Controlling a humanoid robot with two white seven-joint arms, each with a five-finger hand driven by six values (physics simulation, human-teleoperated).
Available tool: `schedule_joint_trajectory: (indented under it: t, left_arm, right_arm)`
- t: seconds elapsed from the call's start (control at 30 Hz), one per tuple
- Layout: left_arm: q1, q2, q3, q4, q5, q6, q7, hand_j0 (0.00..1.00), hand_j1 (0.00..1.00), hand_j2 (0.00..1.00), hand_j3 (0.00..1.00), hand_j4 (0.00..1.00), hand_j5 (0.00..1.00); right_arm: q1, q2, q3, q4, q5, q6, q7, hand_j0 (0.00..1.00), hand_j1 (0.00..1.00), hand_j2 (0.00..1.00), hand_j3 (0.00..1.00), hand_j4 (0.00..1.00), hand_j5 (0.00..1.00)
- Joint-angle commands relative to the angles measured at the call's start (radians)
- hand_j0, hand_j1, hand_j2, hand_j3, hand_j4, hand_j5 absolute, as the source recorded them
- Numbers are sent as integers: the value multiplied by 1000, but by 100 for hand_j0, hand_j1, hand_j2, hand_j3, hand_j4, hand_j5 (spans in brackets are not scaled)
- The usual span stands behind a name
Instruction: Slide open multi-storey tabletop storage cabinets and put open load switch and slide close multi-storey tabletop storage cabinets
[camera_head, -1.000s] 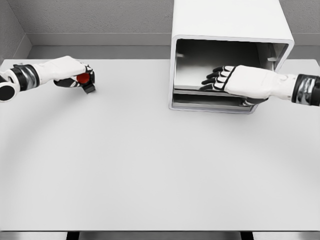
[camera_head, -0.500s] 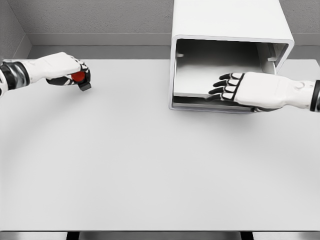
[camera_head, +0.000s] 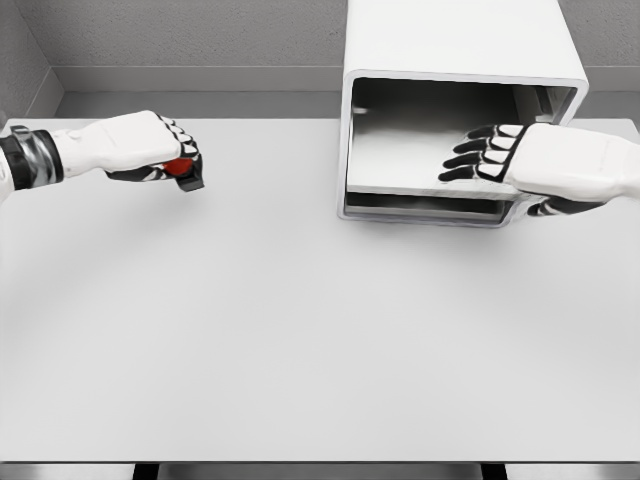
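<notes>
The left hand (camera_head: 150, 152) is curled tightly around the switch (camera_head: 181, 169), a small part with a red knob and a black body. It hangs above the table (camera_head: 300, 330) at about 10 o'clock, well apart from the cabinet (camera_head: 455, 110). I judge it is gripped this firmly so that it does not slip on the way to the cabinet.

The cabinet stands at about 1 o'clock, a white box with rounded corners and a smooth, slightly glossy shell. Its front is open and the inside looks grey and metallic. A flat shelf (camera_head: 400, 165) lies inside, and under it there is a thin lower slot.

The right hand (camera_head: 520, 165) comes in from 3 o'clock. Its fingers (camera_head: 470, 160) are stretched flat and close together, holding nothing, and they lie over the right part of the shelf. I think they rest there to steady or pull the shelf, but whether they touch it I cannot tell.

The table is matte, pale grey and even.
</notes>
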Motion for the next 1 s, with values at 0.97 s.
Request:
schedule_joint_trajectory:
  t: [0.97]
  left_arm:
    - [6, 21, 16, -283, 15, 1, 1, 53, 53, 53, 53, 53, 53]
  right_arm:
    - [173, -76, -87, -37, -132, 2, 10, 70, 70, 70, 70, 70, 70]
